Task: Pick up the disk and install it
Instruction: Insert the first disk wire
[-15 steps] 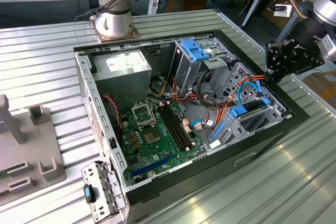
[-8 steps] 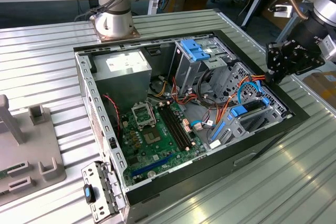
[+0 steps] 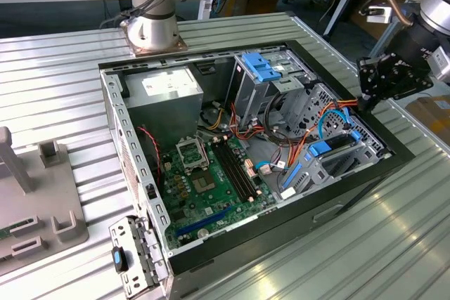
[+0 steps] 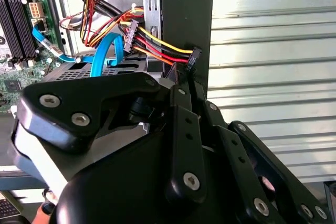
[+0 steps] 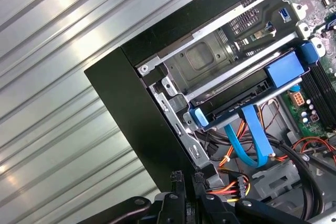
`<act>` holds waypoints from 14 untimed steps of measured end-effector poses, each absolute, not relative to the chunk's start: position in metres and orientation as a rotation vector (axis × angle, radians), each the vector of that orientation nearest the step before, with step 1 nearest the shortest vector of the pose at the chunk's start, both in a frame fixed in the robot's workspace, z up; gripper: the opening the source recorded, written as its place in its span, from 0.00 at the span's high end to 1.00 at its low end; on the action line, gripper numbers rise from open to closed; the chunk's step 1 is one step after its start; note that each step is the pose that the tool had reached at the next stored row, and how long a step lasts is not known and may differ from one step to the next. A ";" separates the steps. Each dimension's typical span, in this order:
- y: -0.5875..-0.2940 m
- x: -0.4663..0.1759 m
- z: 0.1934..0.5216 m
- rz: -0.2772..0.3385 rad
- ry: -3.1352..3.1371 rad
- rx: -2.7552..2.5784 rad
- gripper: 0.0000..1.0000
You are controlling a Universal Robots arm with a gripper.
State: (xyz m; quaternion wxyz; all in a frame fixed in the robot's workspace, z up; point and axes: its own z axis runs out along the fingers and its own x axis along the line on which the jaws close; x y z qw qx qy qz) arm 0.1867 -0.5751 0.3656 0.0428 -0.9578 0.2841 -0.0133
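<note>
While the tool [image 3: 367, 103] hangs at the right edge of the exterior view, just over the rim of the open computer case [image 3: 281, 224], its fingers hold the black connector at the end of the power wires. It sits close to the bundled power wires [image 5: 231, 186] in the first wrist view. The disk [image 3: 329, 150] lies flat in the drive cage at the case's lower right corner, its blue carrier framing the dark body, so it appears seated. The case rests on the ribbed metal counter [image 3: 365, 251].
</note>
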 end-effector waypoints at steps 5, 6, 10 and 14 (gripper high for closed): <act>-0.575 0.187 0.373 -0.044 0.869 -2.929 0.83; -0.575 0.187 0.374 -0.045 0.869 -2.929 0.83; -0.575 0.187 0.376 -0.049 0.868 -2.928 0.83; -0.575 0.180 0.377 -0.051 0.868 -2.927 0.83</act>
